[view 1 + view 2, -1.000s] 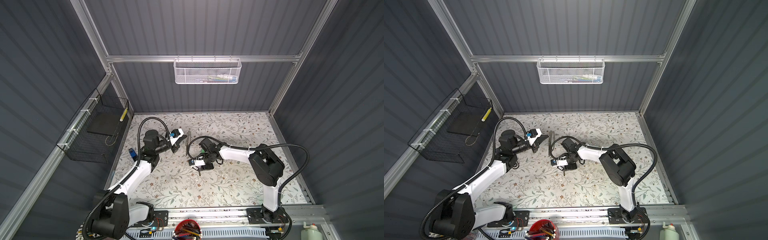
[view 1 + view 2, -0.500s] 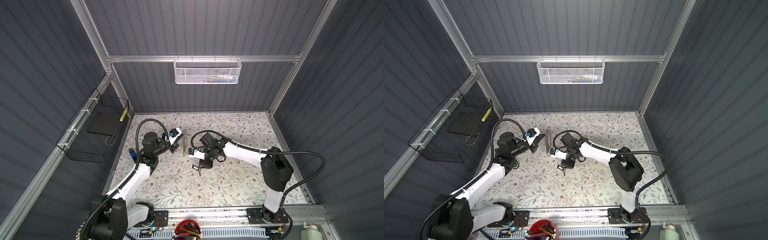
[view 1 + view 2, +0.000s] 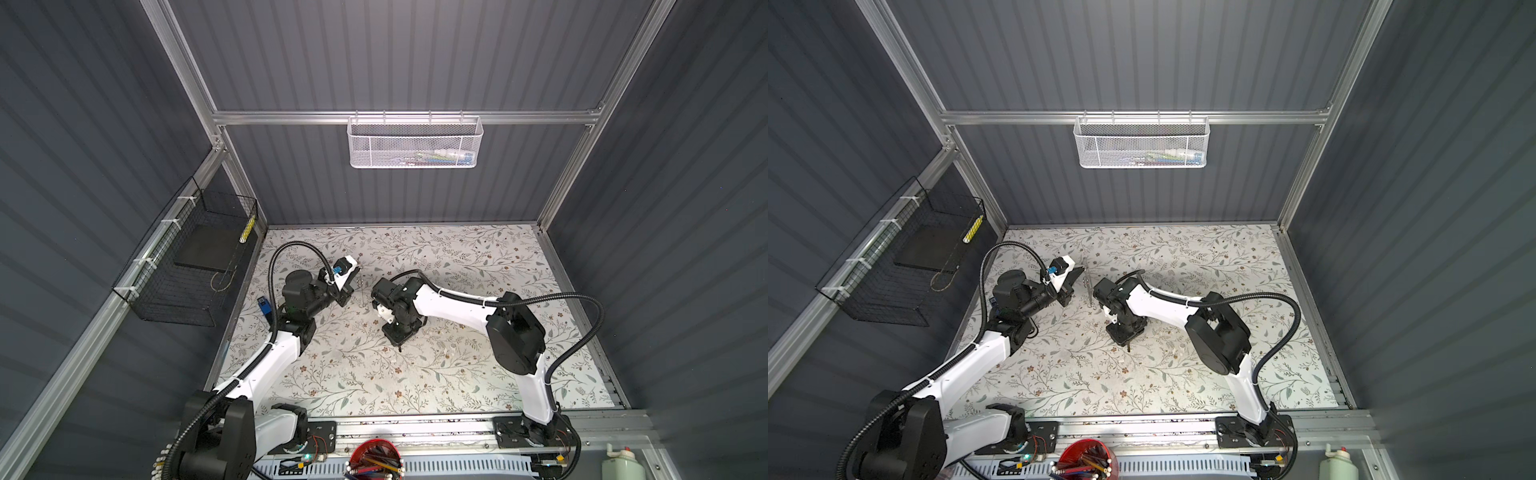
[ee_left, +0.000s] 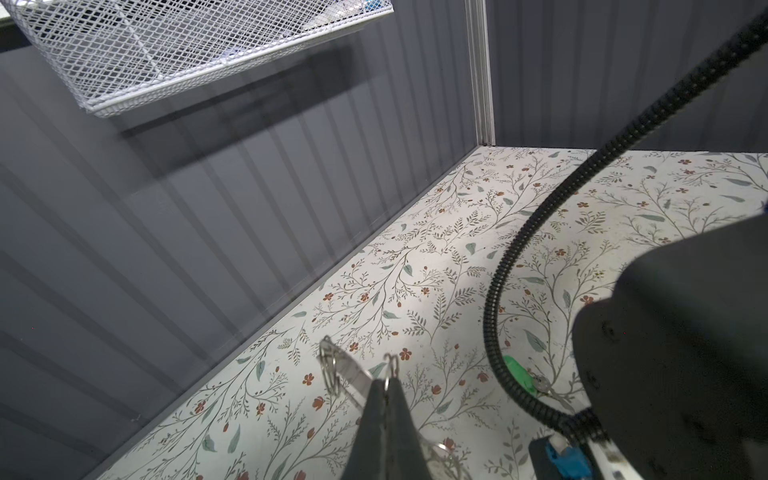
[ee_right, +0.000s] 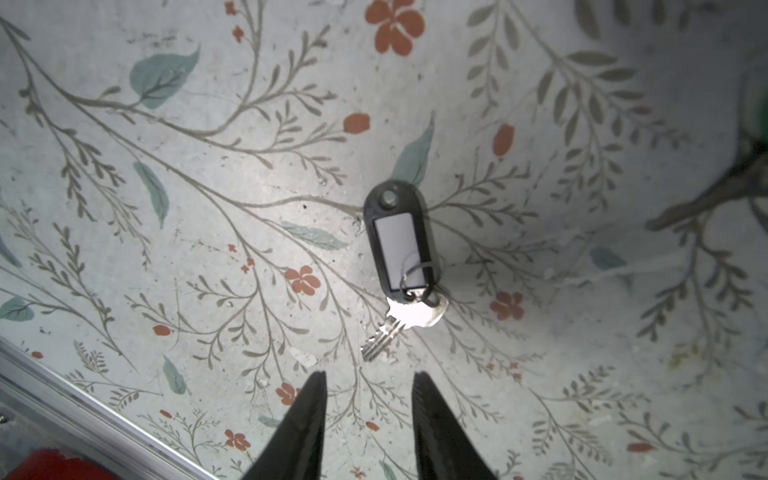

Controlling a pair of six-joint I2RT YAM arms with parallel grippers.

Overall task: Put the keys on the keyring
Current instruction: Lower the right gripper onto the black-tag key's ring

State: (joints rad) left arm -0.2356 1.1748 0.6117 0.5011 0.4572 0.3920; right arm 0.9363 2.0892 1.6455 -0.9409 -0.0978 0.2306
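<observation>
My left gripper [image 4: 386,384] is shut on the keyring [image 4: 347,372], a flat grey piece with small metal loops [image 4: 328,365], held up above the table; in both top views it shows as a thin strip [image 3: 1086,282] at the gripper [image 3: 353,286]. The green-tagged key [image 4: 517,374] lies on the table behind the right arm's cable. The other key [image 5: 411,316], on a black-rimmed clear tag [image 5: 399,241], lies flat just beyond my right gripper's fingertips. The right gripper [image 5: 370,376] is open with nothing between its fingers and points down at the table [image 3: 399,340].
A white mesh basket [image 3: 413,143] hangs on the back wall and a black wire basket [image 3: 195,257] on the left wall. A blue object [image 3: 262,307] sits at the table's left edge. A red cup of pens [image 3: 376,457] and a bottle [image 3: 619,461] stand in front.
My right arm has changed pose while its gripper stays over the same patch of table, and its jaws have narrowed. The left gripper still holds the keyring and has barely moved.
</observation>
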